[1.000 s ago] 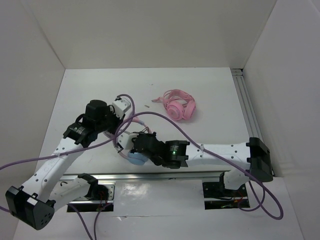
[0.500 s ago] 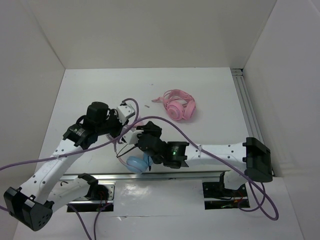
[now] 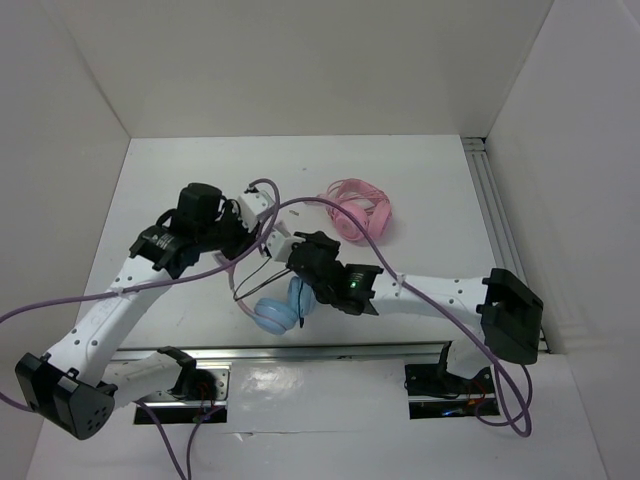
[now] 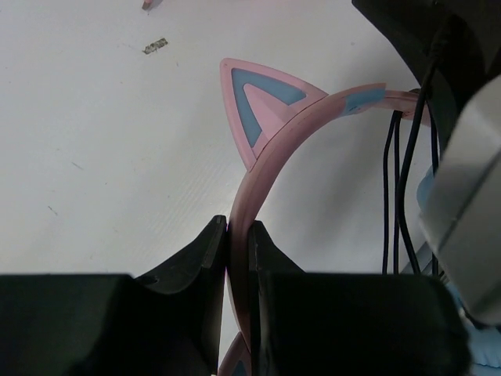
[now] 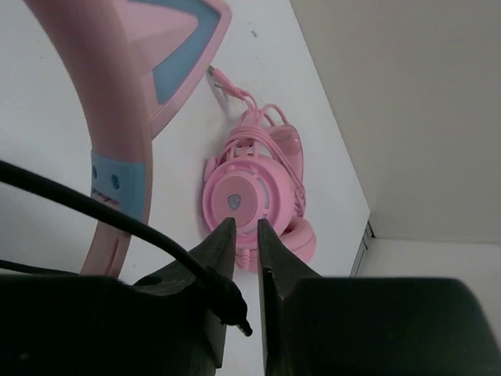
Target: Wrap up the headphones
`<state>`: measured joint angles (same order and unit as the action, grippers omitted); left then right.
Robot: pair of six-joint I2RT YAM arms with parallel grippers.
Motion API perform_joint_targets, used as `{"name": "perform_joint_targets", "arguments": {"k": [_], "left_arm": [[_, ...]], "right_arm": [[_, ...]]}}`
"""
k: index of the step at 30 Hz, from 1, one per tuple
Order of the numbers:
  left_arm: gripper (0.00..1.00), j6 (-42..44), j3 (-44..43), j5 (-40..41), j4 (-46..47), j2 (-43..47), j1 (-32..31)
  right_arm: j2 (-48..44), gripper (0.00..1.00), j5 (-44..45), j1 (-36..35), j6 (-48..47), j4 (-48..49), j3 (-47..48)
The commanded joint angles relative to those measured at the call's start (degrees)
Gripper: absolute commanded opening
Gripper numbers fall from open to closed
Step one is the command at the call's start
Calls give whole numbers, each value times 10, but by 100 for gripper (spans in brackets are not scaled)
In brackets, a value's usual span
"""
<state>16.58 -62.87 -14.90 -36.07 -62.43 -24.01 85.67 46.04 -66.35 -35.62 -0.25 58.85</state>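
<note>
The headphones hang with their light blue ear cups [image 3: 276, 315] low at the front of the table. My left gripper [image 4: 239, 231] is shut on the pink cat-ear headband [image 4: 270, 149], seen from above just left of the table's middle [image 3: 258, 222]. The thin black cable [image 4: 399, 196] runs in loops beside the band. My right gripper [image 5: 246, 231] sits close beside the left one [image 3: 284, 244], jaws a little apart with nothing between them. The cable's plug [image 5: 231, 301] lies against its left finger, outside the gap.
All-pink headphones [image 3: 358, 212] with a coiled pink cable lie at the back right, straight ahead of the right gripper [image 5: 250, 196]. A metal rail [image 3: 495, 210] runs along the right wall. Purple arm cables [image 3: 320, 232] arch over the middle. A small scrap [image 4: 154, 45] lies on the table.
My right gripper has opened from shut and moved down and back off the blue ear cups, which now show below it. The left arm has shifted slightly, still gripping the headband.
</note>
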Motion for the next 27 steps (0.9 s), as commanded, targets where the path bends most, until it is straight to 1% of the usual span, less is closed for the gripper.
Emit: {"name": "perform_joint_targets", "arguments": {"k": [1, 4, 5, 7, 8, 12, 15, 16, 17, 19, 21, 22, 27], "left_arm": [[0, -3, -26, -14, 7, 10, 12], [0, -9, -26, -8, 20, 16, 12], [0, -9, -26, -8, 20, 16, 17], [0, -9, -26, -8, 26, 16, 17], [0, -9, -26, -2, 33, 16, 17], [0, -15, -26, 3, 50, 16, 27], [0, -15, -31, -2, 61, 23, 27], [0, -15, -38, -7, 61, 23, 33], [0, -15, -38, -14, 61, 23, 33], [0, -15, -50, -52, 61, 23, 39], [0, -15, -50, -77, 56, 23, 39], [0, -15, -50, -77, 56, 23, 39], [0, -15, -55, -84, 56, 23, 45]], "right_arm": [[0, 23, -11, 3, 17, 41, -15], [-5, 13, -4, 9, 17, 54, -27], [-5, 5, -4, 9, 17, 67, -34], [-23, 0, -4, 9, 17, 81, -48], [-29, 0, -4, 14, 17, 98, -53], [-45, 0, -10, 25, 17, 111, -73], [-66, 0, -46, 46, 37, 98, -73], [-72, 0, -78, 53, 48, 98, -78], [-82, 0, -90, 65, 54, 98, -78], [-93, 0, -124, 70, 60, 98, -84], [-98, 0, -156, 87, 67, 95, -84], [-98, 0, -171, 92, 72, 90, -79], [-88, 0, -198, 111, 78, 84, -79]]}}
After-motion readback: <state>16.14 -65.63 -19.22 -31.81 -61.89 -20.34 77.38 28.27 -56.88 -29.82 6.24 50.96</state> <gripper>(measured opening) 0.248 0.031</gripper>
